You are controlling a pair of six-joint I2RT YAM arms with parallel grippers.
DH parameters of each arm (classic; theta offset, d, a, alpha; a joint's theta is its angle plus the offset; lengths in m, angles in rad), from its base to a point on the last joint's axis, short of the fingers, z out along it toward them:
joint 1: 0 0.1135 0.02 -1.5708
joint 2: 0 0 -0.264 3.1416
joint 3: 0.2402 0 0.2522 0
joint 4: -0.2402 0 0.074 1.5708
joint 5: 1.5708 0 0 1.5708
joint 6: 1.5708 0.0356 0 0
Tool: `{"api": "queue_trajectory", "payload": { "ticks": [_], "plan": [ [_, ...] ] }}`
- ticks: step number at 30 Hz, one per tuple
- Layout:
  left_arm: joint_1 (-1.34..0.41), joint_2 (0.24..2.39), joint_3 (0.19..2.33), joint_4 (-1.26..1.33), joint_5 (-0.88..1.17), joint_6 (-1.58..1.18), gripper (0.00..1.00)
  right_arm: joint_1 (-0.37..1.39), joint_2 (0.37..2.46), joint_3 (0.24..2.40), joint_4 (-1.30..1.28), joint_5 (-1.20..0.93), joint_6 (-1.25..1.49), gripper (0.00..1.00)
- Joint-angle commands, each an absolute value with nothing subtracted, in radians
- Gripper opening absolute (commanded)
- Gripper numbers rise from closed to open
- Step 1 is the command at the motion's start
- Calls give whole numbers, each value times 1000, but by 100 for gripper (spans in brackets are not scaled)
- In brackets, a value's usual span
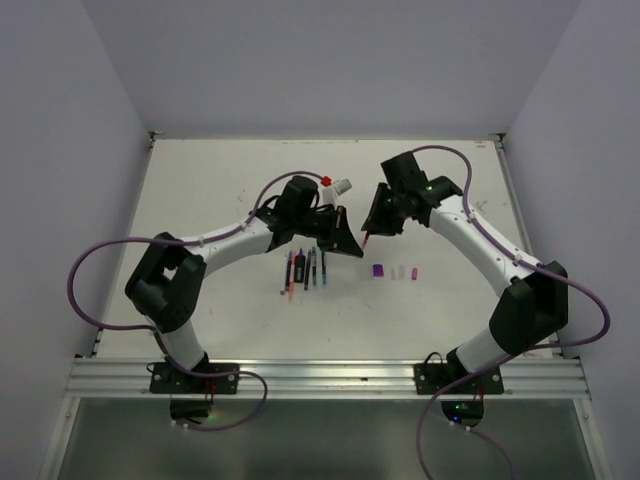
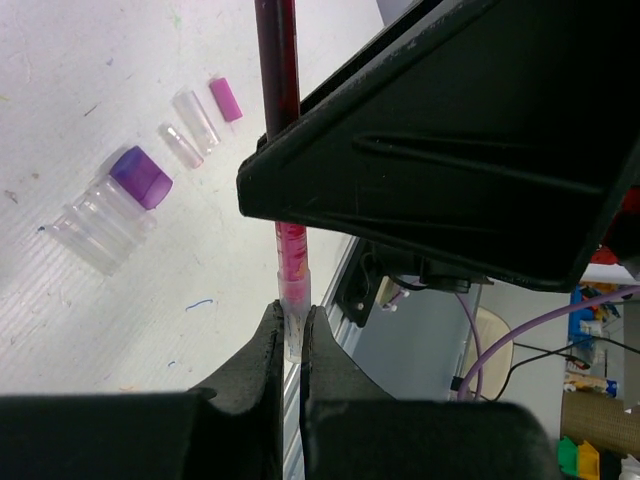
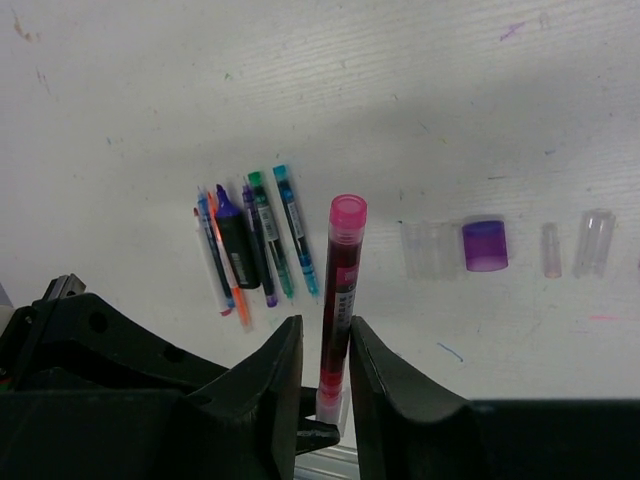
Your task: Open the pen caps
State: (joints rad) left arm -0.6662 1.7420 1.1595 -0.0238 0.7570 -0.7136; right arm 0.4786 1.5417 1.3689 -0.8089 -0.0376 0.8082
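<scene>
Near the middle of the bench (image 1: 200, 190), a little toward the front edge, the other pens (image 3: 250, 250) lie side by side. Just right of them the left claw (image 2: 292, 318) is closed on the clear end of a pink pen (image 3: 341, 262). The right claw (image 3: 327, 328) is part open around the body of the same pen. Further right, loose caps (image 3: 485, 245) lie in a row, one of them purple.

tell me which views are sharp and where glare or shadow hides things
Top external: soft even light, faint shadows, the pens tiny but readable. Left wrist: the pink pen reads clearly, the black jaws lose detail in shadow, and the clear caps nearly wash out against the white table. Right wrist: sharp, no strong glare, the purple cap stands out.
</scene>
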Motion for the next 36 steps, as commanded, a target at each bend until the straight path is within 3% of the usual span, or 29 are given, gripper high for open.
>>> {"api": "queue_trajectory", "payload": {
  "ticks": [1, 5, 7, 8, 9, 16, 20, 24, 29, 32, 36],
  "plan": [
    [-649, 1718, 1161, 24, 828, -690, 0, 492, 1526, 1370, -793, -89, 804, 29],
    [-643, 1726, 1164, 43, 853, -699, 0, 499, 1526, 1350, -775, -107, 810, 29],
    [-641, 1729, 1161, 64, 874, -709, 0, 499, 1525, 1336, -764, -118, 816, 22],
    [-638, 1727, 1158, 77, 885, -721, 0, 500, 1520, 1330, -756, -135, 818, 18],
    [-637, 1729, 1155, 103, 912, -727, 0, 499, 1517, 1324, -735, -140, 822, 1],
    [-578, 1704, 1031, 461, 1116, -935, 0, 495, 1467, 1238, -582, -198, 799, 0],
    [-545, 1687, 956, 751, 1255, -1100, 0, 476, 1416, 1120, -227, -339, 818, 0],
    [-525, 1666, 888, 932, 1276, -1216, 0, 453, 1426, 1139, -124, -365, 819, 0],
    [-506, 1632, 859, 913, 1287, -1200, 0, 359, 1466, 1170, -43, -416, 868, 0],
    [-486, 1596, 862, 743, 1261, -1080, 0, 344, 1508, 1216, -69, -411, 862, 0],
    [-465, 1575, 925, 313, 1221, -768, 0, 342, 1532, 1244, -95, -394, 847, 0]
  ]
}}
